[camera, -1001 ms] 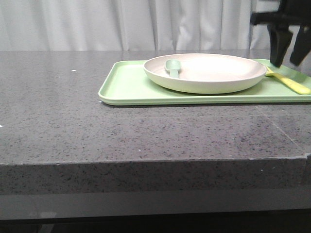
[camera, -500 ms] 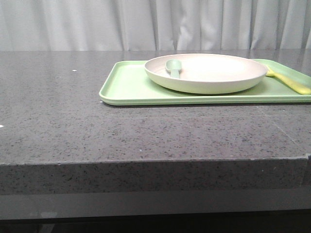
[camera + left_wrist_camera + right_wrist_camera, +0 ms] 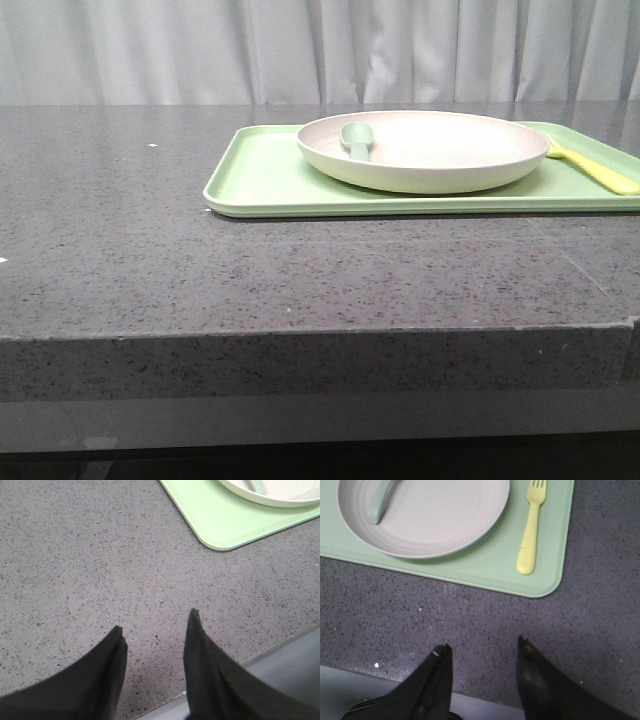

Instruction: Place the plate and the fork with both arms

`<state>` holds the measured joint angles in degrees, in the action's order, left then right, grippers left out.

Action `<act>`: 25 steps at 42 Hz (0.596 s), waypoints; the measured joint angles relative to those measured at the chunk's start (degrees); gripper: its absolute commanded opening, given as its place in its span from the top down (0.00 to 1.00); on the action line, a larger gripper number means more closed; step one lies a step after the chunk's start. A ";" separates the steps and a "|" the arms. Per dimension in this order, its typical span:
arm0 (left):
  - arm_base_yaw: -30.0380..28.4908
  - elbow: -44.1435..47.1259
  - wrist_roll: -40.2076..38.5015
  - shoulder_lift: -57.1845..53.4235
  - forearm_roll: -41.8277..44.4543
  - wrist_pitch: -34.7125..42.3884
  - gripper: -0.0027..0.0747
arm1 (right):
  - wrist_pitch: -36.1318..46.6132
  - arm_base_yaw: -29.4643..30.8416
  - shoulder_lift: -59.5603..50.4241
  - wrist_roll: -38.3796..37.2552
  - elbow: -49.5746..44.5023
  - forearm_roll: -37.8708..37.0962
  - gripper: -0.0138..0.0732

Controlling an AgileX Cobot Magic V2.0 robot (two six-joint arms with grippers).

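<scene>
While the plate [image 3: 423, 150] sits on the tray [image 3: 270, 180], the fork [image 3: 530, 529] lies beside it. Left gripper [image 3: 155, 620] and right gripper [image 3: 484, 647] hover over the counter [image 3: 200, 270], fingers spread, holding nothing.

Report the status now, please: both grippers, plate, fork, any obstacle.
Left gripper open, empty, over bare counter. Right gripper open, empty, near tray. Plate on tray, spoon inside; fork beside plate. No obstacle seen.

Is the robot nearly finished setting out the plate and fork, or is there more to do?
It looks finished. The plate sits on the green tray with a spoon in it, and the fork lies beside it on the tray. Both the left tool and right tool are open, empty, and over bare counter. Nothing seems left.
</scene>
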<state>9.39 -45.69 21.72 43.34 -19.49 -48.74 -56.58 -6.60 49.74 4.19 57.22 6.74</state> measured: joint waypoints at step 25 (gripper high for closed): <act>0.00 0.00 0.00 0.00 0.00 0.09 0.61 | 9.43 0.00 -26.88 0.00 -18.60 0.13 0.45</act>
<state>9.39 -45.69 21.72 43.34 -19.49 -48.65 -47.15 -6.60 22.86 4.19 38.62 6.87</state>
